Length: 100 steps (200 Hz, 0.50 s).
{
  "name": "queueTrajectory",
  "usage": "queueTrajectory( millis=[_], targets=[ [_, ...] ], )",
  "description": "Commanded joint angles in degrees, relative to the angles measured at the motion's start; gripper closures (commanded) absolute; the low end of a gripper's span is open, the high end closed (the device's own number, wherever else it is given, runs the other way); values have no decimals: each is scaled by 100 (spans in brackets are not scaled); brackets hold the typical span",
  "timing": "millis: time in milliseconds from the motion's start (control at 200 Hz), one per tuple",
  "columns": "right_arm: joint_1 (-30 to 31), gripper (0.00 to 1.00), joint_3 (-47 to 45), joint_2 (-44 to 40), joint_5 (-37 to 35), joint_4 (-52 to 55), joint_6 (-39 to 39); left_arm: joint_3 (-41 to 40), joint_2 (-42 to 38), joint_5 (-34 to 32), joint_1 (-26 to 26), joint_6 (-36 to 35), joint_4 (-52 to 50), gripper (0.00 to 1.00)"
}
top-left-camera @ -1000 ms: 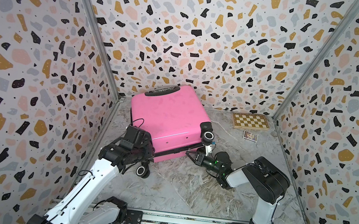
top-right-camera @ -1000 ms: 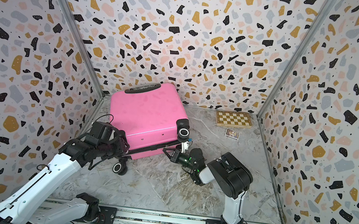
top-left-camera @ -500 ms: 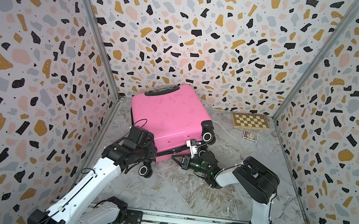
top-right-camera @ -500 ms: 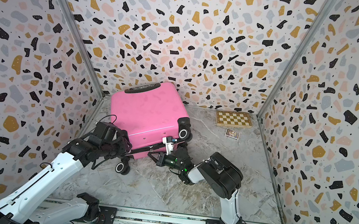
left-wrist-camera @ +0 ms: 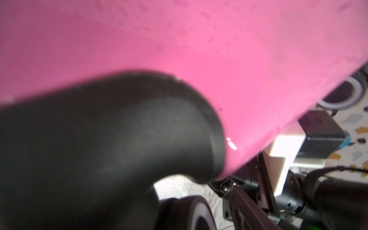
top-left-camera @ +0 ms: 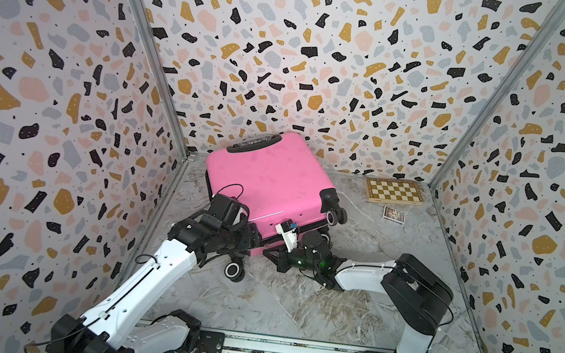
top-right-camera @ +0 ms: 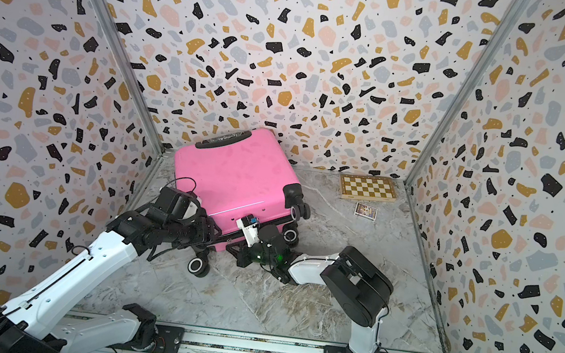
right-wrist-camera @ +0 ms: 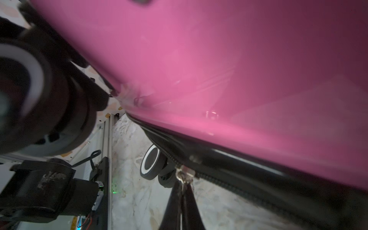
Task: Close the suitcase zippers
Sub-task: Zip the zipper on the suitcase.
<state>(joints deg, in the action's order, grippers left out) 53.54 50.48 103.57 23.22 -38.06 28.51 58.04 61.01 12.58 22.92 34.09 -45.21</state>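
The suitcase (top-left-camera: 269, 179) is gleaming as smooth, glossy hard plastic; its zippers (right-wrist-camera: 229, 179) are showing matt black toothed tape, the zipper pull (right-wrist-camera: 184, 174) glinting like metal. The chessboard (top-left-camera: 393, 191) is looking like lacquered wood, though distance is blurring it.

Chessboard (top-left-camera: 394, 191) far corner; small patterned box (top-left-camera: 394, 214) just beside

Small hard-shell bright pink suitcase (top-left-camera: 272, 183) (top-right-camera: 236, 175): lies on its broad side at mid-frame in both top views, on the marbled worktop (top-left-camera: 293, 305), shells together. Black handle (top-left-camera: 254, 143) toward the frame's top; black white-rimmed wheels (top-left-camera: 233, 271) toward the bottom.

Black zipper track (right-wrist-camera: 229, 177): dark band along the pink shell's rim, close in the right wrist view. It carries a small metal pull (right-wrist-camera: 184, 174). How far it is closed cannot be told.
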Motion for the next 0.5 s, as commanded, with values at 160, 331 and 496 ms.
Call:
queueTrajectory(
  millis=[160, 331, 496],
  targets=[
    [-742, 100, -699, -1219, 245, 924, -1189, 996, -326, -119, 73, -1962, 59, 0],
    [-1438, 100, -1080, -1737, -38, 1373, -1548, 1319, -273, -1420, 77, -2385, -327, 0],
    [-1978, 100, -1273, -2080, -304, 1801, -1852, 1700, 89, -1921, 67, -3121, -640, 0]
  ],
)
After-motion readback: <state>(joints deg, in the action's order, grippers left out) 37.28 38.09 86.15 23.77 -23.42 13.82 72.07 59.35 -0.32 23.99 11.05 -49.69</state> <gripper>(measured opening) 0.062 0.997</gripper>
